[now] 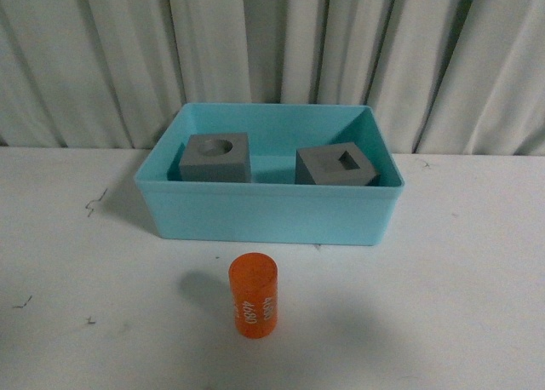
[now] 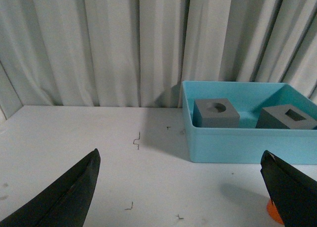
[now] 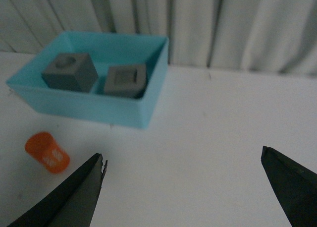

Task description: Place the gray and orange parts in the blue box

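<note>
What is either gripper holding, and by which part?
Nothing. The left gripper and right gripper are open and empty; the orange cylinder stands free.

We list one blue box (image 2: 237, 146) on the white desk (image 2: 74, 133), holding a round-recess gray cube (image 2: 216, 115) and a square-recess gray cube (image 2: 287, 119), set apart. Our left gripper (image 2: 179, 155) shows dark fingers (image 2: 64, 197) spread wide, nothing between them. An orange part (image 2: 270, 210) peeks beside one finger, outside the box.

Left pincer (image 2: 179, 154) and right pincer (image 3: 183, 153) both spread wide
</note>
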Tool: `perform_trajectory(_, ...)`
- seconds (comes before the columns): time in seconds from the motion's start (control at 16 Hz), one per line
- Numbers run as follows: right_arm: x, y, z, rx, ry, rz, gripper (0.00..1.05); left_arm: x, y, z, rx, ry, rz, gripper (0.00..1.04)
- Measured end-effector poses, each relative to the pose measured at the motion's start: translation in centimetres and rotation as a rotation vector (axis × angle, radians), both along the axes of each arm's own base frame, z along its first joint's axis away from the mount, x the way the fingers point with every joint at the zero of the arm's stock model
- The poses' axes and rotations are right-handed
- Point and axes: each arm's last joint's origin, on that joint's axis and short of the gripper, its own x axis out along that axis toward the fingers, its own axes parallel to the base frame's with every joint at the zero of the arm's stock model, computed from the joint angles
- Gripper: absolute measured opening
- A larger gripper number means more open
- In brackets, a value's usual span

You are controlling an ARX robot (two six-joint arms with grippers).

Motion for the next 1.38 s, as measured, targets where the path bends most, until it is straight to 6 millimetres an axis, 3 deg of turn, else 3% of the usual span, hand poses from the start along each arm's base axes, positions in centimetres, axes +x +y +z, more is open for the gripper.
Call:
perform_trajectory(0.06, 7.3, 1.1, 2.9, -0.144, 0.006, 0.293, 0.98, 0.0, 0.0, 0.0, 0.0, 0.0, 0.0, 0.98)
perform_trajectory(0.12, 11.3, 6.2, 1.1, -0.262, 0.146, 0.611, 0.98, 0.0, 0.0, 0.0, 0.0, 0.0, 0.0, 0.98)
perform_trajectory(0.5, 12.5, 10.0, -0.6, -0.327, 0.194, 0.758, 0.98, 0.0, 0.0, 0.0, 0.0, -0.001, 0.0, 0.98)
perform_trajectory(0.81, 13.0, 11.7, -1.6, -0.365, 0.208, 0.792, 0.98, 0.0, 0.0, 0.0, 0.0, 0.0, 0.0, 0.98)
perform_trajectory(1.19, 16.0, 18.4, -5.4, -0.38, 0.261, 0.852, 0.98, 0.0, 0.0, 0.0, 0.0, 0.0, 0.0, 0.98)
perform_trajectory(1.38, 16.8, 19.9, -7.2, -0.372, 0.301, 0.838, 0.98, 0.0, 0.0, 0.0, 0.0, 0.0, 0.0, 0.98)
